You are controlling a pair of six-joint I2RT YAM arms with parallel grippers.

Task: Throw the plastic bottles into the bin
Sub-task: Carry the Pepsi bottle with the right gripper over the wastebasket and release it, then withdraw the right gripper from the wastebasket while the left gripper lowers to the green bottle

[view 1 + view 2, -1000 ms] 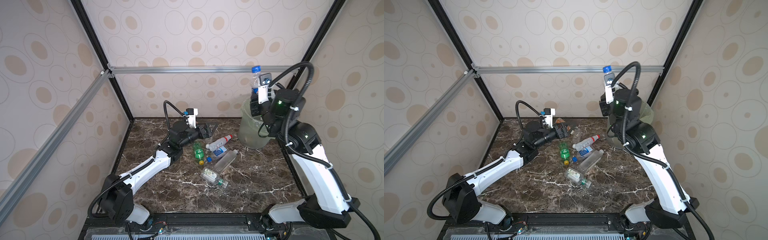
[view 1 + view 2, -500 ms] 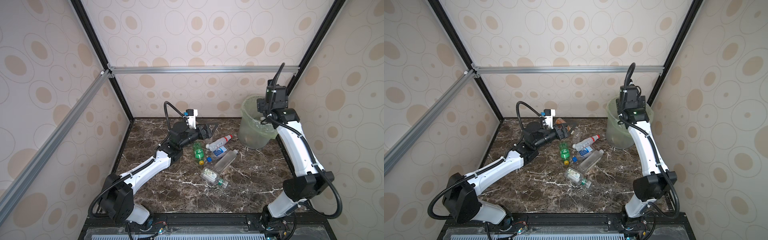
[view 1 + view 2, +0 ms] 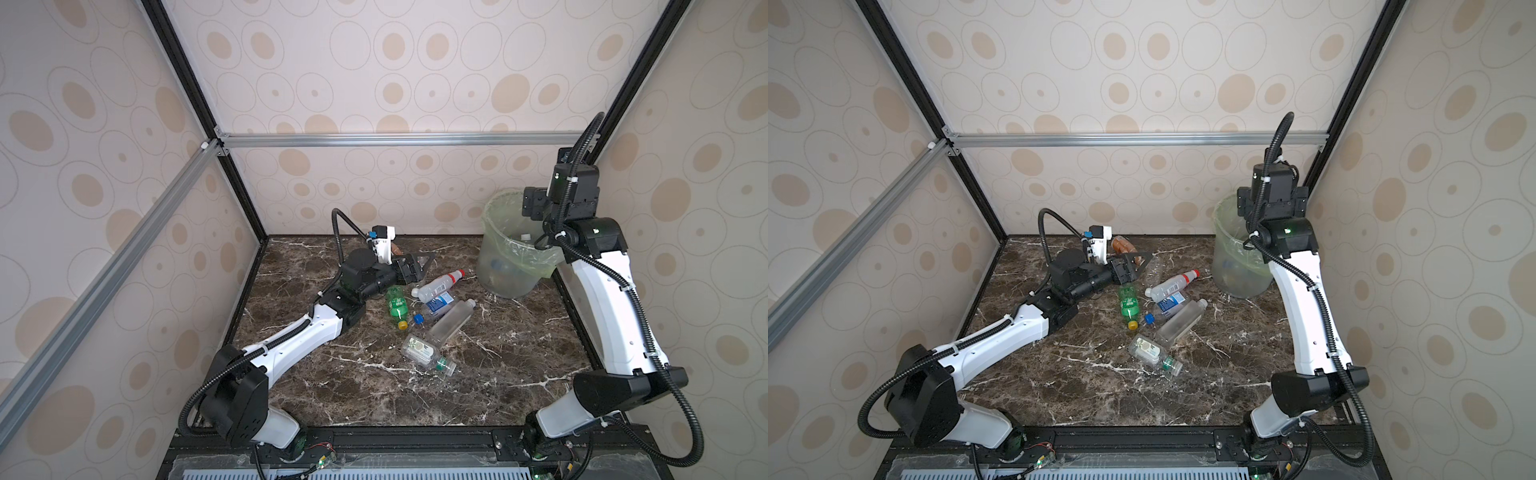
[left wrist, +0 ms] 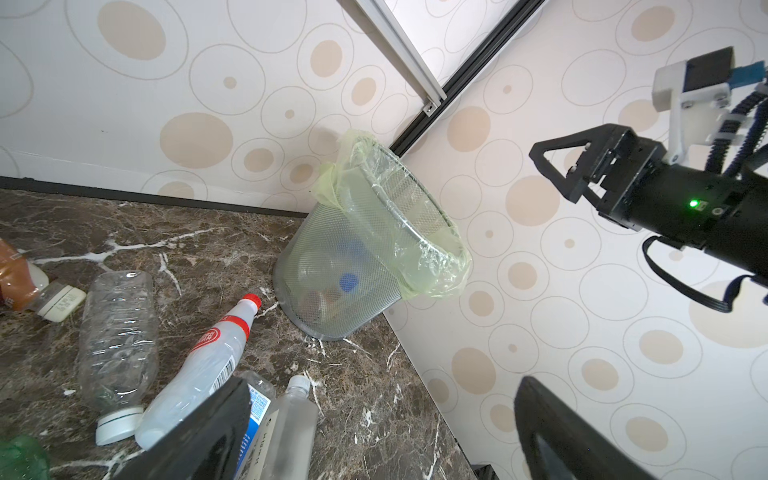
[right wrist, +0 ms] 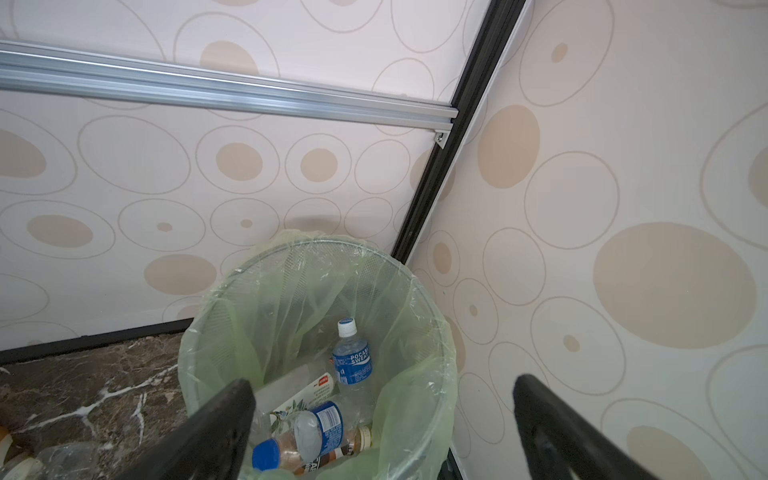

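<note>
- There, the right fingers [image 5: 216, 424] stood wide apart and empty, poised above the mouth of the bin [image 3: 498, 270] in the tabletop's [image 3: 374, 395] far right corner.
- The binned bottles [image 5: 353, 361] lay well below, seen between the two fingers and touching neither.
- To finish this drop cleanly, I'd say: rise straight up with the fingers spread, clear of the green liner [image 5: 232, 332], before swinging toward the heap.
- The left fingers [image 4: 208, 428] were apart too, gripping nothing, raised over the middle of the tabletop.
- The red-capped bottle [image 3: 440, 286] and the other loose bottles [image 3: 451, 322] lay well below them, mid-tabletop.
</note>
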